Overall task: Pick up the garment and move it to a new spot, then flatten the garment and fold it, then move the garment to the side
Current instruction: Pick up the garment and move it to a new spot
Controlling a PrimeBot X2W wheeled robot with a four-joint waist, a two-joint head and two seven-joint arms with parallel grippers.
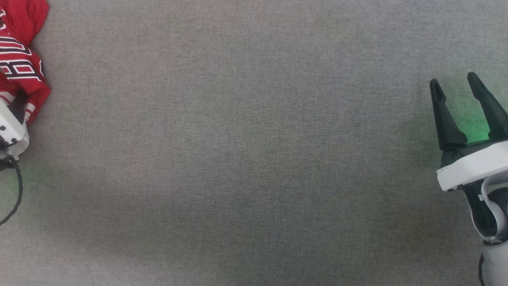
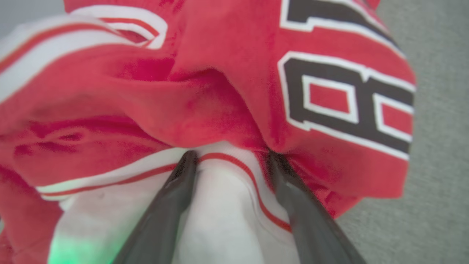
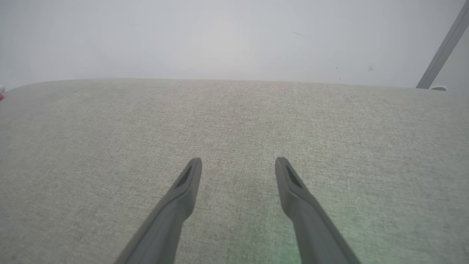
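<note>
The garment (image 1: 22,59) lies crumpled at the far left edge of the head view, red with black, white-edged lettering and striped trim. In the left wrist view the garment (image 2: 220,91) bulges close in front of the camera. My left gripper (image 2: 231,156) is open, its two fingers spread with the white sleeve fabric between them and their tips pressed into the cloth at the striped trim. In the head view its white wrist housing (image 1: 12,133) sits against the garment's lower edge, fingers hidden. My right gripper (image 1: 453,78) hangs open and empty at the far right, also seen as right gripper (image 3: 238,161) above bare cloth.
A grey fabric surface (image 1: 254,159) spreads between the two arms. Its far edge (image 3: 234,80) meets a pale wall, with a slanted grey bar (image 3: 443,47) at the upper right. A black cable (image 1: 18,194) loops below the left wrist.
</note>
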